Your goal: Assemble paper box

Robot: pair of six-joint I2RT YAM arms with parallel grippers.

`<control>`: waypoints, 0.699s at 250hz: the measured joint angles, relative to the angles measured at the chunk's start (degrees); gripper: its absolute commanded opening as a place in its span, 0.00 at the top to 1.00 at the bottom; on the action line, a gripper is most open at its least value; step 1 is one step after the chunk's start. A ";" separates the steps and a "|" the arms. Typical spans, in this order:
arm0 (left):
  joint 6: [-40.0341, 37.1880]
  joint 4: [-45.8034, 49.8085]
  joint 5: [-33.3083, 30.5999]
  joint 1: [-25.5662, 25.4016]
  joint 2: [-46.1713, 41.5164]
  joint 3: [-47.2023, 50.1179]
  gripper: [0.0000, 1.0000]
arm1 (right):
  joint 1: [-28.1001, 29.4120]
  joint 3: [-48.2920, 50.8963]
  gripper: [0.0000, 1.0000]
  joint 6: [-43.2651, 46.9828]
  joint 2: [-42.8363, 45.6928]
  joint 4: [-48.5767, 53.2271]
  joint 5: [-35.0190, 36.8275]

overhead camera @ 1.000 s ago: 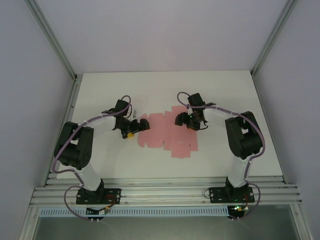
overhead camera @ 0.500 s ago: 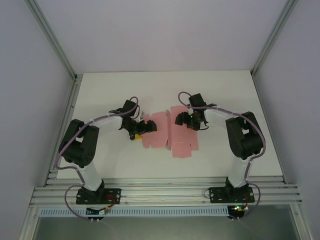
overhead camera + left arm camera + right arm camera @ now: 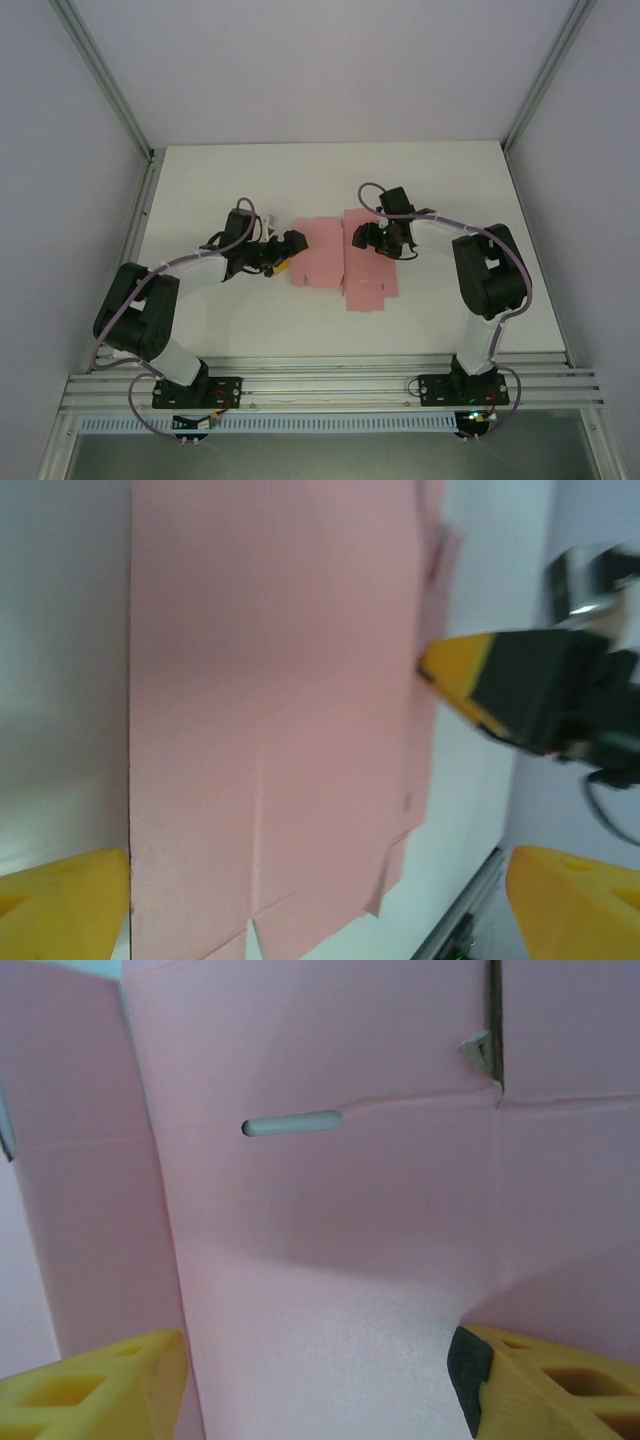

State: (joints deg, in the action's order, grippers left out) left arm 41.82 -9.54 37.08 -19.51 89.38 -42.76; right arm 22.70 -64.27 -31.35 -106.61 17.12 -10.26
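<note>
The paper box (image 3: 322, 262) is a flat salmon-pink die-cut sheet lying mid-table. My left gripper (image 3: 284, 250) sits at the sheet's left edge and is open. In the left wrist view its yellow fingertips (image 3: 60, 900) stand wide apart at the bottom corners, and a pink panel (image 3: 270, 680) with cut flaps lies between and ahead of them. My right gripper (image 3: 372, 238) is over the sheet's upper right part and is open. Its fingertips (image 3: 90, 1385) straddle a flat pink panel (image 3: 330, 1250) with a slot (image 3: 292, 1123). One right finger (image 3: 470, 675) is well short of the sheet's far edge.
The white table (image 3: 230, 190) has bare room around the sheet. Aluminium rails (image 3: 330, 385) run along the near edge, by the arm bases. Slanted frame posts (image 3: 110, 90) rise at the back corners, and pale walls close in both sides.
My left gripper has moved up and slightly right, and the sheet's left edge has moved right with it, so the sheet looks narrower. The right arm has stayed still.
</note>
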 measured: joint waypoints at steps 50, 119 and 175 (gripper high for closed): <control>3.37 -10.62 2.45 0.61 -0.42 0.92 0.24 | -0.09 0.20 0.28 -0.24 0.04 -0.90 0.79; 3.58 -15.21 5.35 0.50 1.03 0.59 0.32 | -0.09 1.99 0.27 -0.37 1.01 -3.41 0.61; 0.13 -11.52 5.11 0.48 2.38 -1.44 0.46 | -0.09 2.73 0.28 -0.35 1.44 -4.31 0.63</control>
State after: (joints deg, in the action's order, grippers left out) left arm 41.95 -21.06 42.19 -19.03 91.77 -44.21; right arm 22.61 -61.54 -31.70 -105.16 12.82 -9.63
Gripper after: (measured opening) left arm 0.576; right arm 0.722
